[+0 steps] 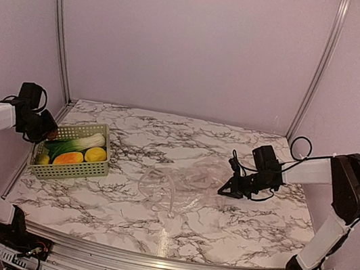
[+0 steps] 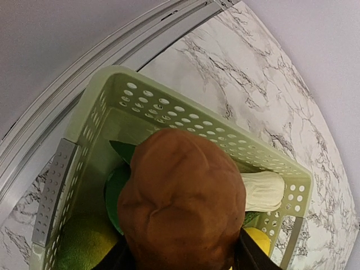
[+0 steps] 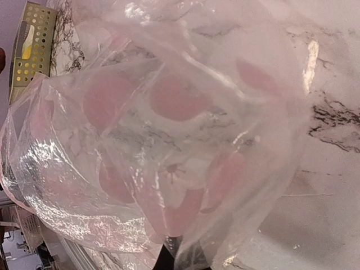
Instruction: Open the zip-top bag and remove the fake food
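The left claw (image 1: 43,132) hangs over the far left corner of the pale green basket (image 1: 77,172). Its jaws are about half open and clamped on a brown toy food (image 2: 183,202). In the left wrist view that lumpy brown piece fills the gap between the fingers and sits above the basket, clear of what lies in it.

The right claw (image 1: 225,189) is low over the marbled worktop (image 1: 254,229), right of the middle, with its jaws closed tight. They look pinched on the right edge of the zip-top bag (image 1: 175,188). In the right wrist view the crinkled plastic gathers down towards the fingers, though the pinch itself is mostly hidden.

The bag lies slack on the worktop, spreading left from the right claw and well apart from the left one. It is clear, with pink patches showing on the plastic.

By my count there is one bag, one basket and five pieces of fake food. Four are in the basket:
- a green-and-white leafy vegetable (image 1: 81,143) lying on a slant
- an orange piece (image 1: 69,157) on the near side of it
- a yellow piece (image 1: 96,154) just beside the orange one
- a small green one (image 1: 43,159) in the near left corner

The fifth is the brown one in the left claw.
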### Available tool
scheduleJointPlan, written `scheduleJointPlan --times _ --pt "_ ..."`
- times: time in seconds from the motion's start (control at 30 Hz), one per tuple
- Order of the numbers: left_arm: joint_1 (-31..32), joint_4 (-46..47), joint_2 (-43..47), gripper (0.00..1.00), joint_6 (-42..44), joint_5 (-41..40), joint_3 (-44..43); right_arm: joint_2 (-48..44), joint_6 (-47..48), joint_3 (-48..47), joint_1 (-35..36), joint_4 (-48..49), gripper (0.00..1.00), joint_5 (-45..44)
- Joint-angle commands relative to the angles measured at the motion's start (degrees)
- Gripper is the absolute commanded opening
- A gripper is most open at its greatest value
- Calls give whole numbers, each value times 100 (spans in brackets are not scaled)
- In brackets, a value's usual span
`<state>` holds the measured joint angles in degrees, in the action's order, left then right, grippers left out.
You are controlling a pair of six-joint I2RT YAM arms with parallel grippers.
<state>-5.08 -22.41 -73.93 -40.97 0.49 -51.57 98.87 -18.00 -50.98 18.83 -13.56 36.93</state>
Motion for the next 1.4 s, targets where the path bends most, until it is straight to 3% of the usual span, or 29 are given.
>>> scheduleJointPlan --times 0.0,0.2,0.43,0.57,0.8,1.03,1.2,1.37 --pt "-213 -411 -536 49 579 -255 -444 -189 20 46 -35 81 0 120" --pt "-249 -488 -1179 71 1004 -111 -796 -194 126 -4 -20 -3 1 184" --pt "207 -432 -634 85 1194 588 -835 -310 215 3 -20 -199 39 204" --pt "1169 -63 -266 86 960 1135 -600 -474 244 72 -28 -402 48 172" --pt "3192 1539 -126 81 -152 1900 64 -974 162 213 -171 -798 61 117" --pt "4757 2696 -1047 77 -862 2114 -77 -1361 223 615 -737 -1006 62 311" --pt "5314 3512 -1928 77 -1285 2270 -415 -1309 137 783 -949 -805 58 572" --pt "5656 3435 -2877 76 -1275 2370 -1171 -1300 97 987 -950 -591 54 837"
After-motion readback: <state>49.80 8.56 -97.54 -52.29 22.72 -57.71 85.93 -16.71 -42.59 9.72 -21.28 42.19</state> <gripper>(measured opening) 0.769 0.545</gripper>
